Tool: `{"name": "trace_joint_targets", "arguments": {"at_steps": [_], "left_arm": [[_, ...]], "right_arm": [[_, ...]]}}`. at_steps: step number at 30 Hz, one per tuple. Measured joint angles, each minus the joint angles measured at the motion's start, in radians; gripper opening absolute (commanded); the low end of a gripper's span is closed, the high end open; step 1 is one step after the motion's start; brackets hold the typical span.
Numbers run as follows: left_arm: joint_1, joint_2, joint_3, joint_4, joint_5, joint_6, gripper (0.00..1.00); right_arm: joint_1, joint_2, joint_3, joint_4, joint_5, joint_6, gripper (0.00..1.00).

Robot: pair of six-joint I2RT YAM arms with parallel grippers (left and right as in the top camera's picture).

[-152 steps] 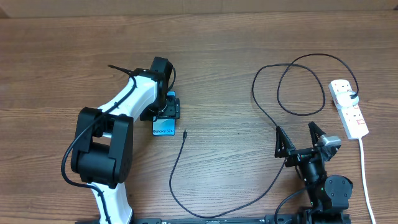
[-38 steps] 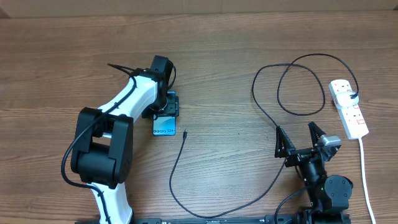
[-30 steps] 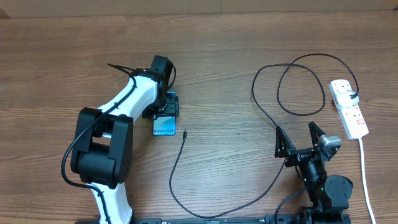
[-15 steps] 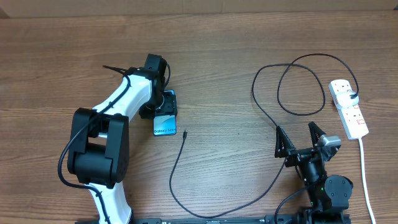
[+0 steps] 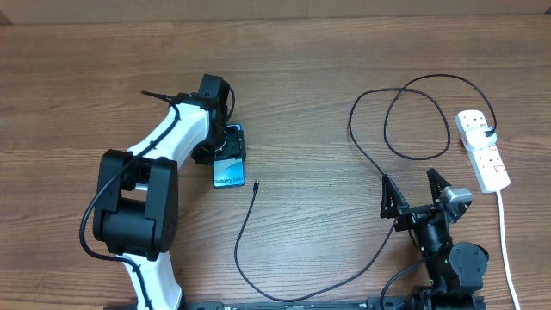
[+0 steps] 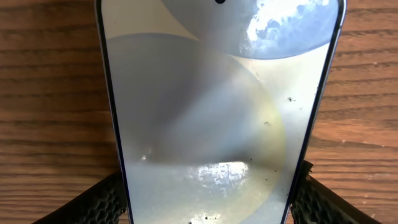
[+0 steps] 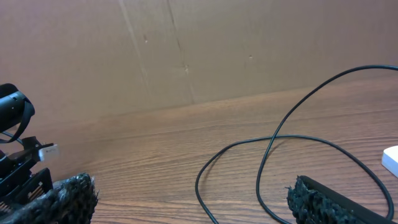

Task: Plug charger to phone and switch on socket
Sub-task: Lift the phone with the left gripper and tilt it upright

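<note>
left jaws clamp phone (image 5: 228,175) by its edges, right jaws wide open n empty. imo phone cld twist, bumping charger (image 5: 256,185) tip beside left jaws.

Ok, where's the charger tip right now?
In the overhead view, the charger tip lies left of centre, just right of the phone, apart from it.

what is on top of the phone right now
The left hand sits over the far end of the slim blue-screen smartphone, its fingers against both long edges. The near end with dark text is bare. The screen beneath the hand is hidden from overhead.
</note>
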Motion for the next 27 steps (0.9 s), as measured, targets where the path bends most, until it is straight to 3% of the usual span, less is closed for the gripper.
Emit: {"name": "trace_joint_targets", "arguments": {"at_steps": [12, 27], "left_arm": [[0.003, -0.002, 0.000, 0.001, 0.174, 0.021, 0.72], [0.097, 0.001, -0.019, 0.012, 0.625, 0.087, 0.71]], "right_arm": [[0.000, 0.000, 0.000, 0.000, 0.000, 0.000, 1.00], [0.000, 0.000, 0.000, 0.000, 0.000, 0.000, 1.00]]}}
